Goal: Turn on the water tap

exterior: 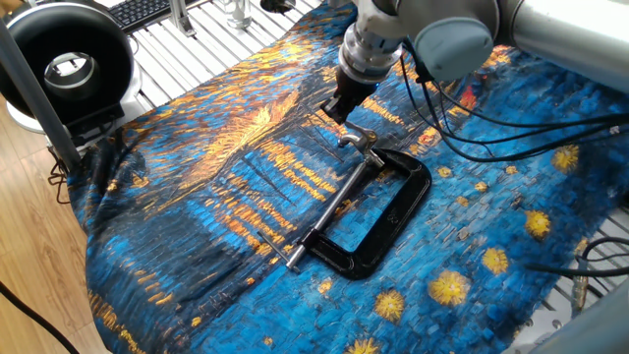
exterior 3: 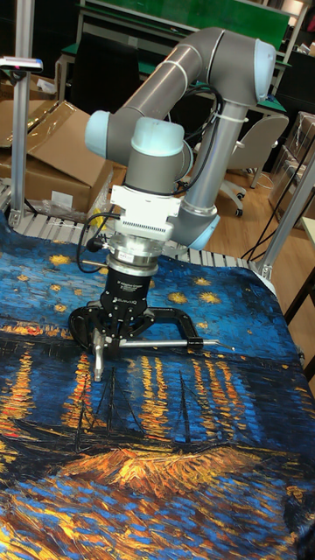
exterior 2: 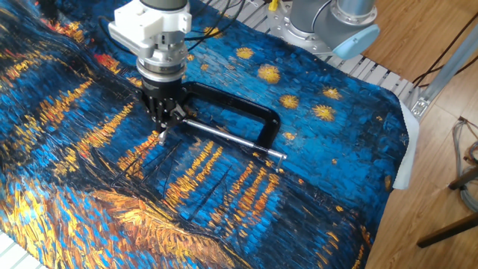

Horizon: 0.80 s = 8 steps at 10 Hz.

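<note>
The water tap is the small curved silver piece at the end of a long silver screw (exterior: 329, 208) (exterior 2: 224, 136), away from its T-bar handle. The screw belongs to a black C-clamp (exterior: 405, 221) (exterior 2: 239, 101) that lies flat on the blue and orange painted cloth. My gripper (exterior: 337, 106) (exterior 2: 166, 116) (exterior 3: 114, 337) points down right at the jaw end of the clamp. Its black fingers are closed together. In the other fixed view they hide most of the tap, so only its lower tip (exterior 2: 162, 136) shows.
A round black device (exterior: 69, 59) and a keyboard (exterior: 147, 10) sit beyond the cloth's far left edge. Black cables (exterior: 511, 128) trail over the cloth behind the arm. The arm's base (exterior 2: 328, 22) stands at the table's edge. Cardboard boxes (exterior 3: 44, 149) lie behind the table.
</note>
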Available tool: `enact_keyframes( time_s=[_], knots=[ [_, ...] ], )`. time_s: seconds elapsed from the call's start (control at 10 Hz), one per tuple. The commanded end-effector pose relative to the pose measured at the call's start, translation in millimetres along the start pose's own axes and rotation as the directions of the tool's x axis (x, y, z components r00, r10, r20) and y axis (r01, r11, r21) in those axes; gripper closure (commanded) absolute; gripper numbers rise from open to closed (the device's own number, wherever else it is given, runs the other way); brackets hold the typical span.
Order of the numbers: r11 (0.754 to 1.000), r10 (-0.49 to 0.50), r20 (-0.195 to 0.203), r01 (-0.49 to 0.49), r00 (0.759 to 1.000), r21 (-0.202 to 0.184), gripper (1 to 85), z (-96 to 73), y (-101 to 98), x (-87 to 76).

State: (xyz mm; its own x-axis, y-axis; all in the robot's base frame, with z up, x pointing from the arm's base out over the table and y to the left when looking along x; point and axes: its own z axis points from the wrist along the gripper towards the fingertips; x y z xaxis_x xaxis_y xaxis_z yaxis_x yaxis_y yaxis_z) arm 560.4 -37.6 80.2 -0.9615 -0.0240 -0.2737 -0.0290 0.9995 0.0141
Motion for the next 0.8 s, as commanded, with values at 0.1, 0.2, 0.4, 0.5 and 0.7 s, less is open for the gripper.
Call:
enact_keyframes(
  time_s=[0.1,0.2,0.4,0.5,0.7],
  knots=[
    [1.0,0.021,0.002,-0.021,1.0,-0.022,84.7,-7.5,17.6,5.5],
    [0.999,0.02,0.004,-0.02,1.0,-0.025,84.7,-6.2,19.7,7.2],
    [0.999,0.014,0.012,-0.013,1.0,-0.033,84.7,-4.0,20.3,10.9],
    [0.999,0.011,0.012,-0.01,1.0,-0.034,84.7,-3.5,19.6,12.7],
    [1.0,-0.011,0.012,0.011,1.0,-0.023,84.7,-2.1,15.8,11.0]
  ],
)
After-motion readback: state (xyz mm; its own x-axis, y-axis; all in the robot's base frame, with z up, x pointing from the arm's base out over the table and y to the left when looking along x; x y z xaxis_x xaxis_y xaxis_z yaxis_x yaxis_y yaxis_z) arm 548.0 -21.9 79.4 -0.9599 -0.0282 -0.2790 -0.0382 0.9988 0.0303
